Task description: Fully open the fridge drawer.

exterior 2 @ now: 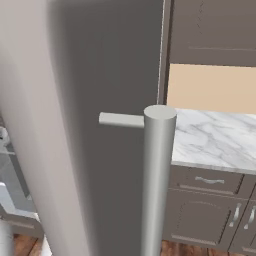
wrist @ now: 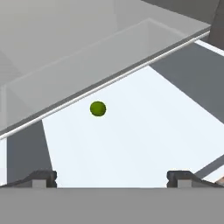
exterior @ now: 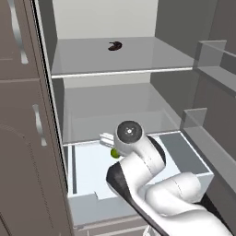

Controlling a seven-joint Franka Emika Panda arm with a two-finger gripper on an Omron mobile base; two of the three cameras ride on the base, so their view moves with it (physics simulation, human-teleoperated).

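Note:
The fridge drawer (exterior: 87, 206) is a pale blue-white bin that stands pulled out at the bottom of the open fridge, its notched front wall towards me. A small green ball (exterior: 114, 153) lies on its floor. My gripper (exterior: 107, 138) hangs over the drawer's back part, mostly hidden behind my own wrist. In the hand view the drawer floor (wrist: 140, 135) spreads below the gripper (wrist: 111, 179), and the green ball (wrist: 98, 108) sits ahead of it. The two fingertips (wrist: 41, 178) stand wide apart with nothing between them, so the gripper is open.
A glass shelf (exterior: 115, 108) lies just above the drawer's back; its edge (wrist: 100, 87) crosses the hand view. A dark object (exterior: 115, 45) rests on the upper shelf. Door bins (exterior: 207, 133) stand right, a cabinet (exterior: 23, 138) left. The fridge door handle (exterior 2: 158, 180) stands before a marble counter (exterior 2: 215, 140).

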